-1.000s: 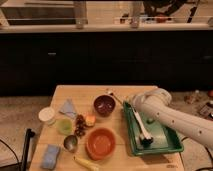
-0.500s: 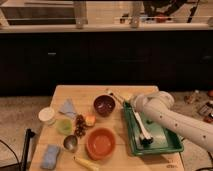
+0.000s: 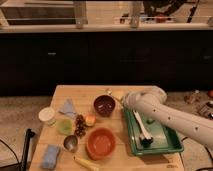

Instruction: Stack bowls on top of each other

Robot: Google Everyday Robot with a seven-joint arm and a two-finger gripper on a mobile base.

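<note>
- Camera view, one table (image 3: 60, 95), wooden, with everything on it.
- Bowls: 2 large. Dark red bowl (image 3: 104, 105) is at the far middle, orange bowl (image 3: 100, 143) at the near middle. They stand apart, not stacked, both upright.
- 1 small green bowl (image 3: 64, 126) sits left of them, also on its own.
- 1 green tray (image 3: 169, 144) on the right side, with 1 white brush (image 3: 141, 128) lying in it, dark head at the near end.
- 1 white tub (image 3: 47, 115) at the left edge, 1 metal cup (image 3: 70, 143) just left of the orange bowl.
- 1 blue cloth (image 3: 67, 107) far left, 1 blue sponge (image 3: 50, 156) near left.
- 1 orange fruit (image 3: 90, 120) between the two large bowls.
- White arm (image 3: 170, 117) comes in from the near right, over the tray.
- Gripper (image 3: 122, 101) is just right of the dark red bowl, at the tray's far left corner. Open or clenched: cannot tell.
- Versus 0.5 s ago: the arm's end sits slightly further left, nearer the dark red bowl. Bowls and the rest have not moved.
</note>
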